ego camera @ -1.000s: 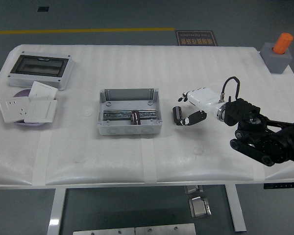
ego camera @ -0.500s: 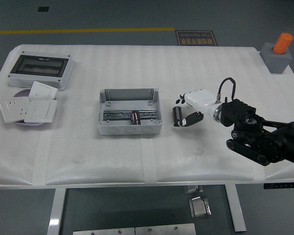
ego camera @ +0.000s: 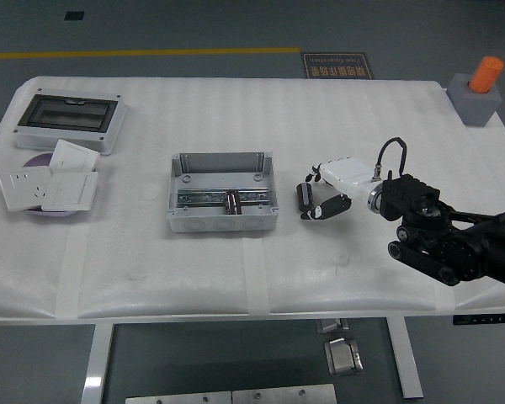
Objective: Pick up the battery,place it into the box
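Observation:
A small black battery [ego camera: 302,194] lies on its side on the white table, just right of the grey open box [ego camera: 223,220]. My right hand [ego camera: 312,197], white-backed with black fingers, reaches in from the right. Its upper fingers [ego camera: 311,178] and lower thumb [ego camera: 326,207] bracket the battery's right side, tips close against it. The hand is still spread, and the battery rests on the table. Inside the box a small dark cylinder [ego camera: 231,202] lies on the metal rail. The left arm is out of view.
A transparent-lidded grey enclosure [ego camera: 70,119] sits at the far left, with white socket plates [ego camera: 49,185] on a purple disc in front of it. A grey block with an orange cylinder [ego camera: 480,91] stands at the far right corner.
My right hand has crept slightly left and down toward the battery, fingertips closing in on it. The battery and box have not moved.

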Available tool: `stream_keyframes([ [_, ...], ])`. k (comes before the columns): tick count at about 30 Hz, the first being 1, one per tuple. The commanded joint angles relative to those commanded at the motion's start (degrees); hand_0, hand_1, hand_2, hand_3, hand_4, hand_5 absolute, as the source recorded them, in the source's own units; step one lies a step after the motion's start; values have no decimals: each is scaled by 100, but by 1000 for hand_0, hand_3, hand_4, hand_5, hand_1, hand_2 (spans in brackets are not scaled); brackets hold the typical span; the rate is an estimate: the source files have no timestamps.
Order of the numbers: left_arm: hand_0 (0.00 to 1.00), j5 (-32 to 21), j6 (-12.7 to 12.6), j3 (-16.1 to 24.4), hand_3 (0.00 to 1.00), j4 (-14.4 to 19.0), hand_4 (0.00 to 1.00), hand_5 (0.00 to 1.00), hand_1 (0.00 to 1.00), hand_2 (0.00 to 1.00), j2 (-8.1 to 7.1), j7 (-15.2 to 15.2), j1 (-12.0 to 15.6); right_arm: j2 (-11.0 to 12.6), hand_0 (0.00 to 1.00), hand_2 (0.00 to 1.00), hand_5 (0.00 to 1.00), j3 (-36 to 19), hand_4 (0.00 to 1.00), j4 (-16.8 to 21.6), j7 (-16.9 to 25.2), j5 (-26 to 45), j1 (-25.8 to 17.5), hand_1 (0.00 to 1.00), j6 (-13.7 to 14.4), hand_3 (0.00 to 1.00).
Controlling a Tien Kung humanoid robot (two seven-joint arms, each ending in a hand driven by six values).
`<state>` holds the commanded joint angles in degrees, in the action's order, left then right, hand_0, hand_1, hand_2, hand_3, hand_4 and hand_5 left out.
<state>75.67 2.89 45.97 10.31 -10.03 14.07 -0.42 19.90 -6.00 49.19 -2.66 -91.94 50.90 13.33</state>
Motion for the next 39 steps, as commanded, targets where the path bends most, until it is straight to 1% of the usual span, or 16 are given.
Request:
stream_keyframes([
  [4,628,-22,-6,-10,603,0,546,464,644,486,4,-10,2,-5,760,695,529,11,920,11,-12,-10,-7,659,36,740],
  [5,628,-27,-8,-14,602,0,546,465,644,485,5,-14,1,-5,753,682,438,15,798,13,-14,-12,-9,651,46,716],
  [10,628,-69,-19,-40,602,0,546,465,644,485,7,-36,-10,-3,753,682,438,27,798,15,-18,-46,-22,651,103,716],
  [11,627,-79,-20,-51,603,0,545,465,644,485,7,-39,-13,-2,747,670,394,28,745,14,-16,-48,-25,634,114,689],
  [16,627,-112,-24,-81,603,0,545,465,644,485,9,-54,-20,-9,747,670,394,46,745,-3,-2,-40,-46,634,162,689],
  [17,627,-114,-25,-86,603,0,543,464,644,485,9,-57,-20,-12,736,649,321,50,618,-7,3,-38,-53,623,173,672],
  [22,627,-126,-35,-94,603,0,543,464,644,485,9,-69,-16,-9,736,649,321,36,618,4,21,-31,-82,623,218,672],
  [23,628,-126,-37,-95,603,0,543,464,644,484,10,-71,-13,-1,726,643,284,17,555,17,20,-40,-88,611,226,671],
  [25,628,-113,-38,-82,603,0,543,464,644,484,12,-71,-5,29,726,643,284,-54,555,62,13,-73,-99,611,242,671],
  [28,628,-96,-44,-63,603,0,543,464,644,484,13,-75,5,102,726,643,284,-230,555,190,-11,-171,-116,611,268,671],
  [29,627,-93,-48,-59,603,0,542,465,644,482,13,-78,7,132,723,641,257,-314,512,251,-25,-222,-123,610,277,672],
  [33,627,-81,-57,-39,603,0,542,465,644,482,12,-83,11,223,723,641,257,-644,512,473,-82,-420,-173,610,296,672],
  [39,627,-29,-59,24,603,0,543,468,643,484,15,-68,33,356,722,641,257,-1305,505,1100,-227,-832,-343,609,325,673],
])
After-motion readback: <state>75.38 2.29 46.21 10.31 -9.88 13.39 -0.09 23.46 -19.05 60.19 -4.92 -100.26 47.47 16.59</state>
